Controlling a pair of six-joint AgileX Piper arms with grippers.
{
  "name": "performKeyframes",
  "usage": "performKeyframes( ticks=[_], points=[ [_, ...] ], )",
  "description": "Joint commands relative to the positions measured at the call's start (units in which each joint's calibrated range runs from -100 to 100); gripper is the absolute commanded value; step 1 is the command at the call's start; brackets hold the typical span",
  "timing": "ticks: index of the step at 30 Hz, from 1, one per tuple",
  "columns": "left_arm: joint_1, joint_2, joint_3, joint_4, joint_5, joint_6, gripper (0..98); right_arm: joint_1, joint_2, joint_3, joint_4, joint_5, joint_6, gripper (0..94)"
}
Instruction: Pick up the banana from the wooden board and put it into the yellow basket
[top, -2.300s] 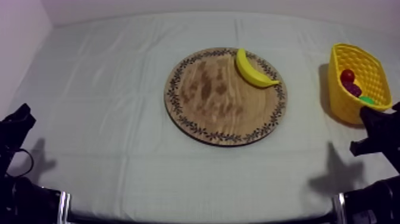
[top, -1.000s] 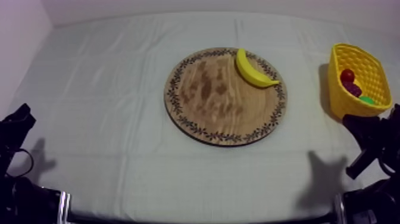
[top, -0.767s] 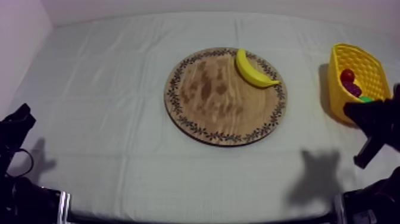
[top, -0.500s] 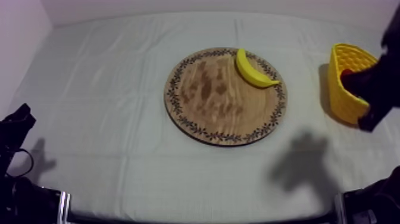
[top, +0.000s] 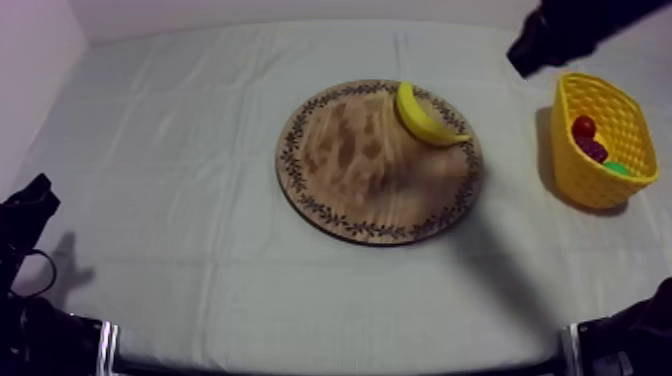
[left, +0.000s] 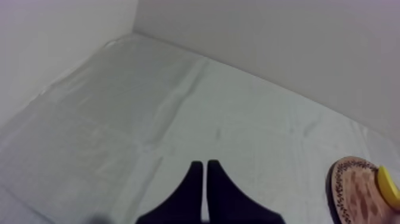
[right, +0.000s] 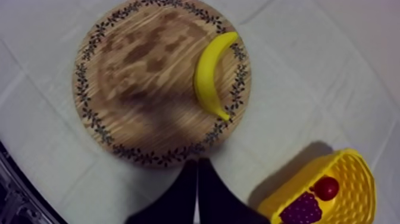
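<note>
The right arm has left its low place beside the yellow basket and now comes in at 1 o'clock in the top view, casting a shadow over the board's 3 o'clock part. The banana, the basket and the left arm have not shifted.

I judge this to be the reach, with nothing grasped yet. In its own wrist view the right gripper hangs above the table just off the round wooden board, its fingers pressed together on nothing. The left gripper rests low with its fingers likewise together and empty.

The banana lies flat on the board near the rim, at about 1 o'clock from the board's centre. In the top view its long axis runs from 10 to 4 o'clock, thin tip towards 4, outer curve facing the centre.

The next move likely calls for spreading the fingers, coming down over the banana's middle and turning the wrist so they close across that axis. The basket, at 3 o'clock from the board, already holds a small red fruit and grapes.
</note>
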Motion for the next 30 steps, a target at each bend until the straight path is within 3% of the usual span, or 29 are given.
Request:
performKeyframes(
  ticks=[1,10,17,23,30],
  points=[
    [-0.02,0.02,0.03,-0.01,-0.01,0.00,0.1,0.05,10.32,-9.19,-0.05,2.18,-0.69,0.8],
    [-0.02,0.02,0.03,-0.01,-0.01,0.00,0.1,0.56,24.67,-25.35,-1.22,11.67,-4.08,1.6],
    [-0.02,0.02,0.03,-0.01,-0.01,0.00,0.1,1.32,28.32,-29.96,-1.97,13.26,-4.50,4.5],
    [-0.02,0.02,0.03,-0.01,-0.01,0.00,0.1,1.33,28.89,-30.74,-2.35,12.72,-3.38,19.5],
    [-0.02,0.02,0.03,-0.01,-0.01,0.00,0.1,1.89,28.93,-30.99,-1.98,12.77,-7.04,29.5]
  ],
)
